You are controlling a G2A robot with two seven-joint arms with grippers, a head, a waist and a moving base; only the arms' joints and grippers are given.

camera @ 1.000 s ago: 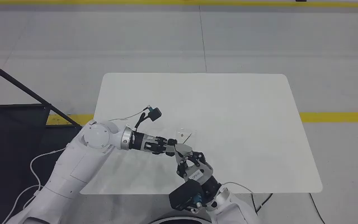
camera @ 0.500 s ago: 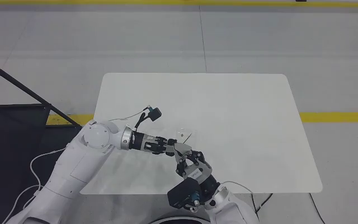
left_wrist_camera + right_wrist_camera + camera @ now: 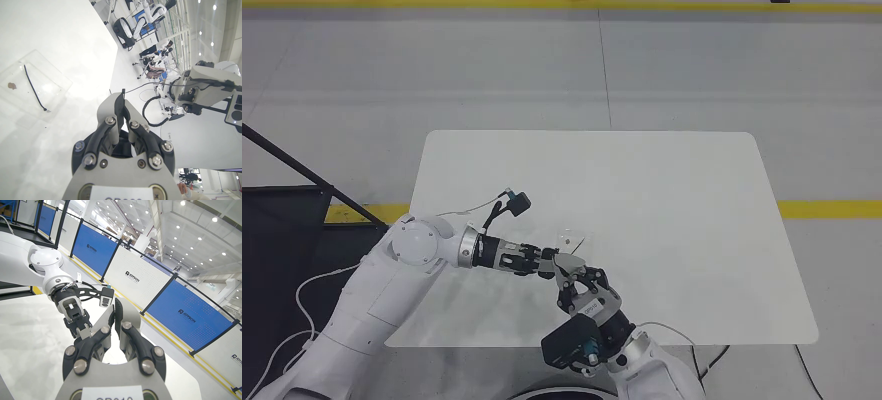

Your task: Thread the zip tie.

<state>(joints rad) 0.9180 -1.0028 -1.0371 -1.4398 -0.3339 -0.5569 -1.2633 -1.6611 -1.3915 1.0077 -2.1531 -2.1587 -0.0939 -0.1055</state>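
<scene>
"Where do the claws stand against the clear tray (image 3: 580, 236)?"

"Closest to the robot, the right gripper (image 3: 564, 271) sits just on the near side of the tray. Its pads are pressed together, and the thin tail of the zip tie (image 3: 140, 87) runs into its tips."

"And the other one?"

"The left gripper (image 3: 544, 263) is beside it, also just short of the tray. It is clamped on the tie's other end, so the black strand spans the short gap between the two claws."

"What lies in the tray itself?"

"A second black tie (image 3: 33, 89) lies flat inside, with a small brown speck (image 3: 11, 85) near it. The tray rests on the white table (image 3: 672, 190)."
</scene>
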